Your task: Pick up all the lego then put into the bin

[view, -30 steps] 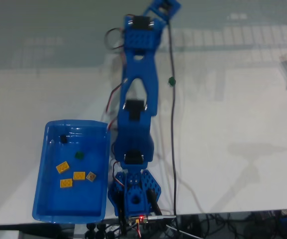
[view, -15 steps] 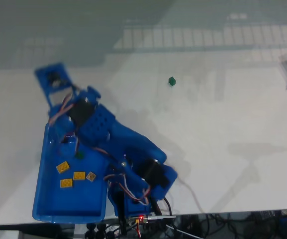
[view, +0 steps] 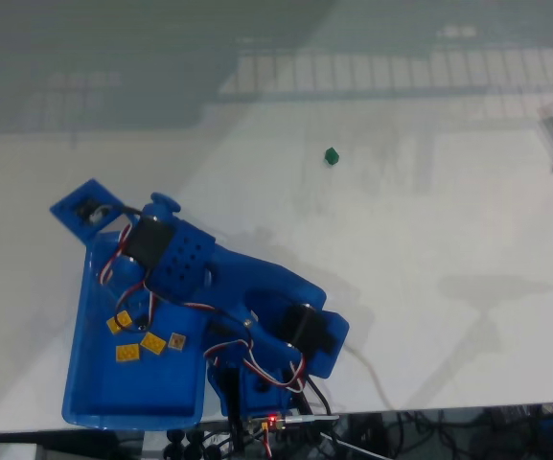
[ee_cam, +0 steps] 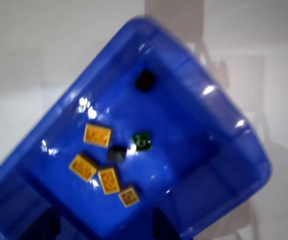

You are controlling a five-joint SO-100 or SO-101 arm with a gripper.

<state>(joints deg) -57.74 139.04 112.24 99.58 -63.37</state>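
Hovering Over the Bin

The blue 3D-printed arm [view: 209, 278] reaches across the shallow glossy blue plastic bin [view: 94, 393] on the white table [view: 429, 240]; its gripper is about half open and opening. In the wrist view, the bin [ee_cam: 233, 150] contains three yellow-orange bricks [ee_cam: 97, 135], a smaller tan brick [ee_cam: 129, 196], two black bricks [ee_cam: 144, 80] and a dark green brick [ee_cam: 143, 140]. Another small dark green brick [view: 331, 155] lies on the table, well apart from the bin.
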